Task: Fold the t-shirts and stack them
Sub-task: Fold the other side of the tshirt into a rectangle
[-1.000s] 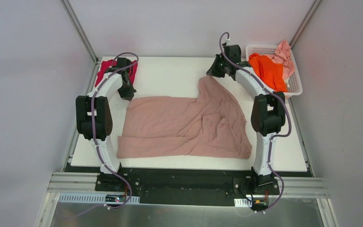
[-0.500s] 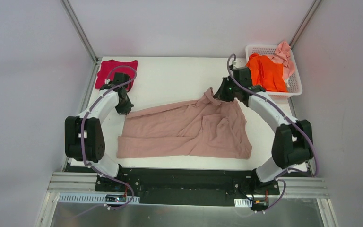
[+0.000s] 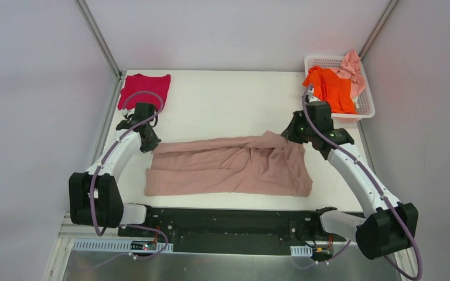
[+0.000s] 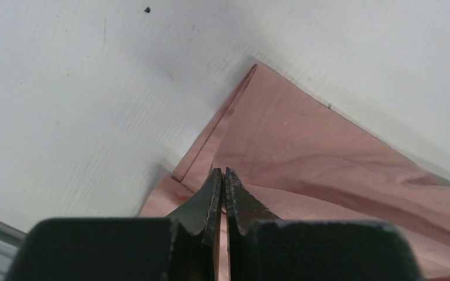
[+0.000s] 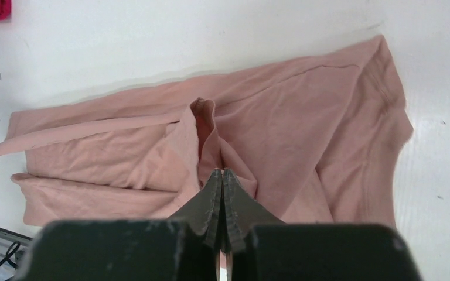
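The large dusty-pink beige t-shirt (image 3: 228,167) lies across the near half of the table, its far half drawn toward me. My left gripper (image 3: 150,146) is shut on its far left corner (image 4: 252,126). My right gripper (image 3: 290,133) is shut on a raised fold of it (image 5: 202,126) at the far right. The crimson-magenta t-shirt (image 3: 145,89) lies folded at the far left corner. The bright orange t-shirt (image 3: 330,88) and the pale pink t-shirt (image 3: 351,69) sit crumpled in the basket.
The white lattice basket (image 3: 364,105) stands at the far right corner of the white table (image 3: 222,105). Grey walls close in on both sides, with the metal rail along the near edge.
Both grippers have pulled the beige t-shirt's far edge toward the near side, folding it lower over itself. Both arms drew back from the far corners.
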Tool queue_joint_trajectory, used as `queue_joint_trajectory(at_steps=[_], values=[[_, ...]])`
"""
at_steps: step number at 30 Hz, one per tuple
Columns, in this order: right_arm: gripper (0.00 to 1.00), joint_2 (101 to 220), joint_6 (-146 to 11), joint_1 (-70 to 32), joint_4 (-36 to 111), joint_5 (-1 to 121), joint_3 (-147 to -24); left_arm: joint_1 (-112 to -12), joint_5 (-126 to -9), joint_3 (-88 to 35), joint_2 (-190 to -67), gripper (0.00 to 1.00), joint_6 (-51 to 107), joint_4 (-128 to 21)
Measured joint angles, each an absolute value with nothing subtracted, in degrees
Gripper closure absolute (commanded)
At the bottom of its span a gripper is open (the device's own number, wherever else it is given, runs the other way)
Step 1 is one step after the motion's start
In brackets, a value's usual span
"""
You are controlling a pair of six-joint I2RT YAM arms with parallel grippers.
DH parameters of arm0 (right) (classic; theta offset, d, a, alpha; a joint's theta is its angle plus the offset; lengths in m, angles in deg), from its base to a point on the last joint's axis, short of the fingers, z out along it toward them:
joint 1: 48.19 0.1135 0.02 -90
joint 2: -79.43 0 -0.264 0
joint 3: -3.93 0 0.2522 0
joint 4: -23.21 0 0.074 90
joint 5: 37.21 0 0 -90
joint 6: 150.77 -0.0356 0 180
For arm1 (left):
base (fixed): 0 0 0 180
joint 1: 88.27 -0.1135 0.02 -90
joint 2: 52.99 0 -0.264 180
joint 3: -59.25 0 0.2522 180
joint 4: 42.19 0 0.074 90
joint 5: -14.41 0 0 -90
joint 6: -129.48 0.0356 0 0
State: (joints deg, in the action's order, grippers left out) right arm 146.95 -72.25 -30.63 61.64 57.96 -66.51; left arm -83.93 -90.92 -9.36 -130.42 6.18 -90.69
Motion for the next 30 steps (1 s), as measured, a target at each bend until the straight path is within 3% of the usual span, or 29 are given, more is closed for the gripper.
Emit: queue_joint_trajectory(at_steps=[16,21,23,24,27,30], values=[[1.0,136.97,-73.0,-30.63,66.03,56.23,-57.88,-83.8,-92.82,-1.19,-124.56,1.0,2.34,-89.69],[0.96,136.97,-76.21,-30.63,66.19,57.07,-53.22,-83.8,-92.82,1.74,-124.86,0.78,0.96,-89.16],[0.87,136.88,-78.22,-30.63,66.23,57.83,-50.67,-83.8,-92.87,2.59,-124.89,0.58,0.24,-89.19],[0.76,136.77,-79.49,-30.63,66.4,58.27,-49.4,-83.8,-93.06,2.96,-124.86,0.4,-0.16,-89.12],[0.42,135.83,-83.34,-30.63,68.09,59.82,-46.01,-83.8,-93.83,4.27,-124.3,0.03,-1.51,-89.08],[0.15,133.4,-86.77,-30.61,72.66,60.17,-44.87,-83.8,-94.18,5.48,-120.27,0.01,-3.39,-90.13]])
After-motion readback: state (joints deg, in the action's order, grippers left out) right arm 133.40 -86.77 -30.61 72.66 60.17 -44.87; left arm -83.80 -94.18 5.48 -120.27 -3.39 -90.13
